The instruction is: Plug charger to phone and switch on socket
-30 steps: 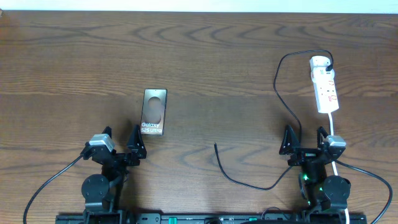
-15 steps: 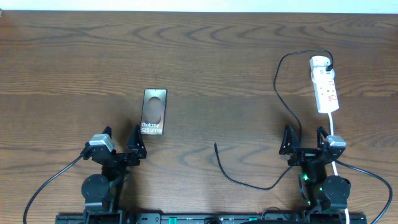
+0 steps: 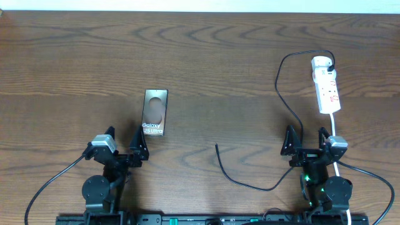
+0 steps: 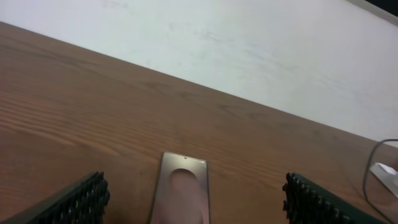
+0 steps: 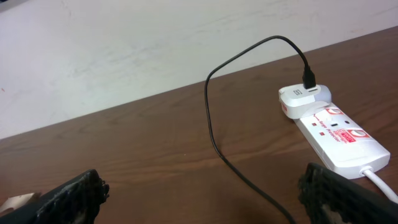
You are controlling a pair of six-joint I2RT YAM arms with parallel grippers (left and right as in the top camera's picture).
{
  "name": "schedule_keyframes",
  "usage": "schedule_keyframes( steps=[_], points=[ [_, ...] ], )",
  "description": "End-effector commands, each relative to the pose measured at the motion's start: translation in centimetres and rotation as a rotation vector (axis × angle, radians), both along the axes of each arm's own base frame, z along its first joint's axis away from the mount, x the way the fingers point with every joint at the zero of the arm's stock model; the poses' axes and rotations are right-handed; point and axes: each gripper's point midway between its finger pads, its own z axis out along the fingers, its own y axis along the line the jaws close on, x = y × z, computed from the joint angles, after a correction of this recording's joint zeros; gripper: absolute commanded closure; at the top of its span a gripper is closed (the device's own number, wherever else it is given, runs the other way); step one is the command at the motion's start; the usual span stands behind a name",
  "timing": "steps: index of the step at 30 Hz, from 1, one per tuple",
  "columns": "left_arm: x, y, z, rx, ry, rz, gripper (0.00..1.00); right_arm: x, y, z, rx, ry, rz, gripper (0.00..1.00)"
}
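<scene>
Left pincer (image 3: 123, 143) gapes near phone (image 3: 154, 112); charger (image 3: 217, 149) lies apart.

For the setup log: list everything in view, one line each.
phone: one, dark frame, brownish screen, left of centre, ahead of the left gripper
charger cable: one, black, from the adapter past the right gripper, loose tip mid-table
power strip: one, white with red marks, far right
adapter: one, white, on the strip's far end
cord: one, white, off the strip's near end
table: one, brown wood
left gripper: one, black, open, empty
right gripper: one, black, open, empty
</scene>
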Motion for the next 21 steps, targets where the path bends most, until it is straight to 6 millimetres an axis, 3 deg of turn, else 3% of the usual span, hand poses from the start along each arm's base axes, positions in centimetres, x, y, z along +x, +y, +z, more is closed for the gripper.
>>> schedule_keyframes(
  steps=[1,8,15,18,21],
  points=[
    [-0.6,-0.9,3.5,0.009,-0.070,-0.050,0.12,-0.1,0.3,0.0,0.008,-0.002,0.008,0.01],
    [-0.2,-1.1,10.9,0.108,-0.084,-0.068,0.11,-0.1,0.3,0.0,0.008,-0.002,0.008,0.01],
    [4.3,-2.0,17.3,0.156,0.167,-0.152,0.12,-0.1,0.3,0.0,0.008,-0.002,0.008,0.01],
    [6.8,-2.3,18.7,0.200,0.322,-0.207,0.12,-0.1,0.3,0.0,0.008,-0.002,0.008,0.01],
    [9.3,-2.3,18.3,0.262,0.478,-0.256,0.12,-0.1,0.3,0.0,0.008,-0.002,0.008,0.01]
  ],
)
